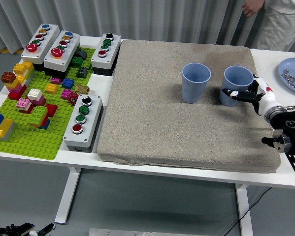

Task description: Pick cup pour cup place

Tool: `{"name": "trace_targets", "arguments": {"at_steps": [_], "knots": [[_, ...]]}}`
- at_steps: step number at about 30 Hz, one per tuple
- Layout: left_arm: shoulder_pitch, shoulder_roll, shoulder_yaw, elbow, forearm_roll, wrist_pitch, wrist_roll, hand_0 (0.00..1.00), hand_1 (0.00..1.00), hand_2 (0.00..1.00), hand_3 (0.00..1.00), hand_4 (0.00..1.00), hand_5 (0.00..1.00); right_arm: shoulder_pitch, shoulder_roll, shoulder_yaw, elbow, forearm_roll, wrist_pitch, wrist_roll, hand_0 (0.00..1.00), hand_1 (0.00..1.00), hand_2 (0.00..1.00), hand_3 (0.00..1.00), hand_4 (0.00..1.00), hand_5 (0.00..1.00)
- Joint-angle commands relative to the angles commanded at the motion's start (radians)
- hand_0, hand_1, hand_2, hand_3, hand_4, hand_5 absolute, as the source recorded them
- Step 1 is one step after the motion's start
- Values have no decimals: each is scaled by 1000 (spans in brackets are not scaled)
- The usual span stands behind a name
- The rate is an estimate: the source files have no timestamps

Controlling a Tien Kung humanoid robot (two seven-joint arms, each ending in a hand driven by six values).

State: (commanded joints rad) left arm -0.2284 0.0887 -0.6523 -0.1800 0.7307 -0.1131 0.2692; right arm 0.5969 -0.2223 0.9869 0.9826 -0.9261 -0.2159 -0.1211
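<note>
Grey curtains are hanging behind the desk [137,164]. On its mat [152,113], the right hand [249,93] is opening its fingers to let go of the right blue cup [235,84], now set down, just beside the left blue cup [196,81]. Only letting go and drawing the hand back are remaining.

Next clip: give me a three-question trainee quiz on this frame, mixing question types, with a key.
1. True or false: the right hand is wrapped around the right blue cup.
2. Multiple choice: what do both blue cups stand on? A) the green brick baseplate B) the grey mat C) the blue plate
3. Fill in: the person stands at the table's far ____ corner.

Key
1. True: its fingers reach round the cup's front.
2. B: the left blue cup and the right one both sit on the grey mat.
3. Right, as seen from the robot.
</note>
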Motion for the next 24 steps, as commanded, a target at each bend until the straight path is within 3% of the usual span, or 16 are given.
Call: {"name": "trace_targets", "arguments": {"at_steps": [13, 19, 21, 24], "knots": [[15, 2, 0, 0, -5, 1, -1, 773, 764, 817, 683, 508, 998, -67, -50, 13, 77, -15, 19, -29, 959, 920, 998, 983, 893, 148], [23, 4, -5, 0, -7, 3, -2, 773, 764, 818, 682, 509, 998, -173, -120, 66, 175, -38, 27, -42, 956, 921, 998, 975, 894, 149], [24, 5, -15, 0, 4, 2, -2, 773, 764, 818, 682, 509, 998, -232, -149, 119, 236, -75, 29, -52, 956, 921, 998, 975, 894, 149], [26, 6, -22, 0, 9, 3, -2, 773, 764, 817, 682, 509, 998, -281, -159, 168, 300, -99, 30, -62, 956, 919, 998, 969, 891, 148]]}}
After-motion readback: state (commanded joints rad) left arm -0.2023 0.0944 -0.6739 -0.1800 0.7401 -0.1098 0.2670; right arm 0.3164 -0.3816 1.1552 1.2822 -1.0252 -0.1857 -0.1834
